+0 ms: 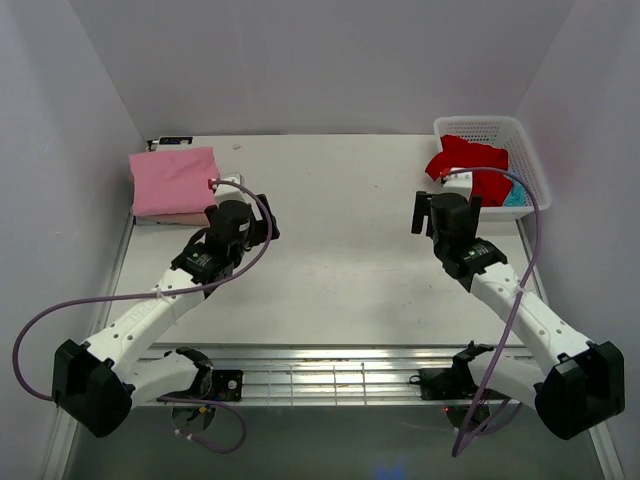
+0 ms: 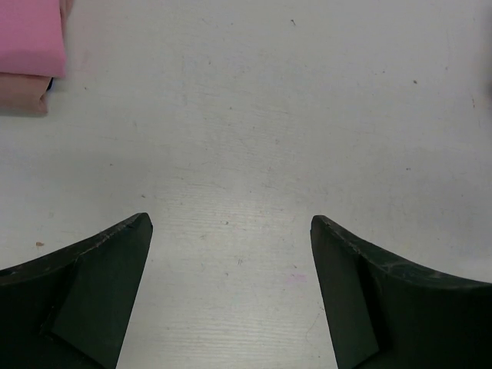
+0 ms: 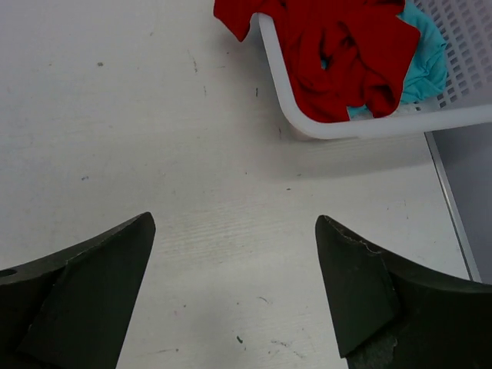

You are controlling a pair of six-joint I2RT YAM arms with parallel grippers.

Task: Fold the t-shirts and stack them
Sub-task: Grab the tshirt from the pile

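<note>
T-shirts first: the red t-shirt [image 3: 338,54] is bunched up in the white lattice basket [image 3: 369,127] at the far right of the worktop [image 1: 340,230]. One part of it has flopped out over the rim on the side facing the middle of the worktop. The turquoise t-shirt [image 3: 430,61] is in the same basket, peeking out from under and beside the red one. Over in the far left corner, the pink t-shirt [image 1: 173,180] lies folded flat on top of the beige t-shirt [image 2: 23,92]. Only an edge strip of the beige shows below the pink.

Neither arm is holding anything. The left fingers [image 2: 92,292] are spread wide with just bare worktop between them, and they sit just to the right of the pink and beige stack without touching it. The right fingers [image 3: 84,292] are spread wide too and empty, near the basket's near-left side, with the red cloth just ahead of them but apart. Both arms reach in from the near edge, each on its own side, well apart from each other.
</note>
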